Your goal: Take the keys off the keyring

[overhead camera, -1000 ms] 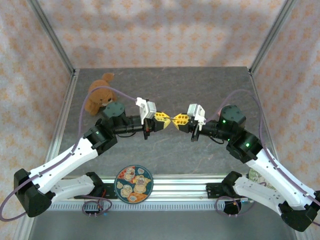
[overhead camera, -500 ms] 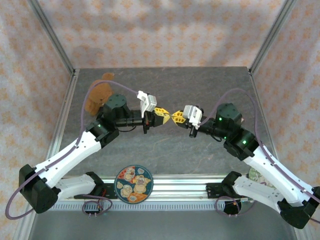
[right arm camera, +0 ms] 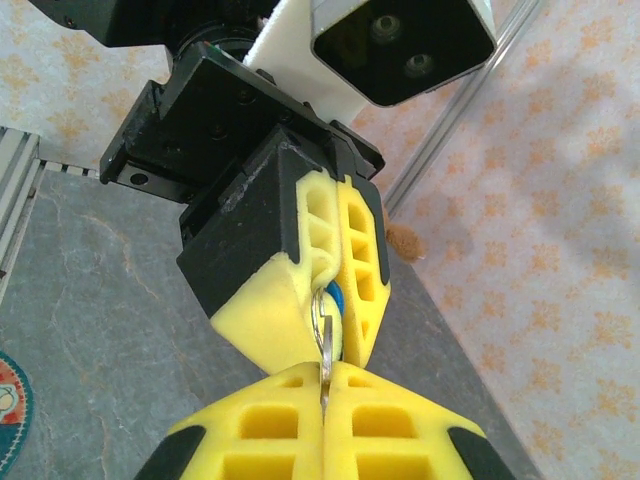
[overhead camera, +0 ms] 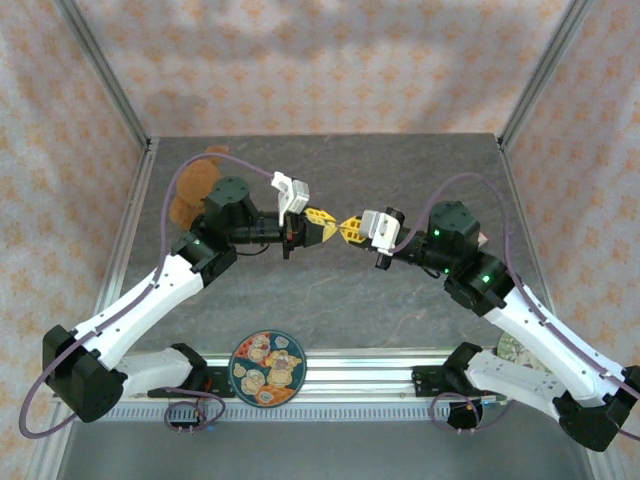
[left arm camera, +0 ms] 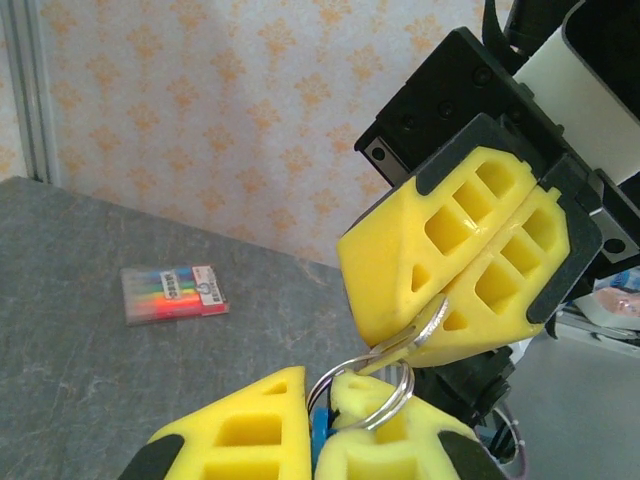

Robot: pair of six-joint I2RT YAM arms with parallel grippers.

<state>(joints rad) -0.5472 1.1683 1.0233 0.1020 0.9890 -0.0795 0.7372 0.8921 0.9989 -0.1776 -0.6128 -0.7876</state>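
Left wrist | left gripper (left arm camera: 318,402) grips keyring (left arm camera: 404,385) | right gripper (left arm camera: 440,300) grips key (left arm camera: 425,326) | pack label (left arm camera: 205,288) illegible

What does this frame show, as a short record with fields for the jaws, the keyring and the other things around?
left jaws: shut on the keyring
right jaws: shut on a key on the keyring, tip to tip with the left jaws
keyring position: held in the air above the table
teddy bear: far left of the table, partly behind the left arm
plate: near edge, by the left arm's base
marker pack: lying flat on the table
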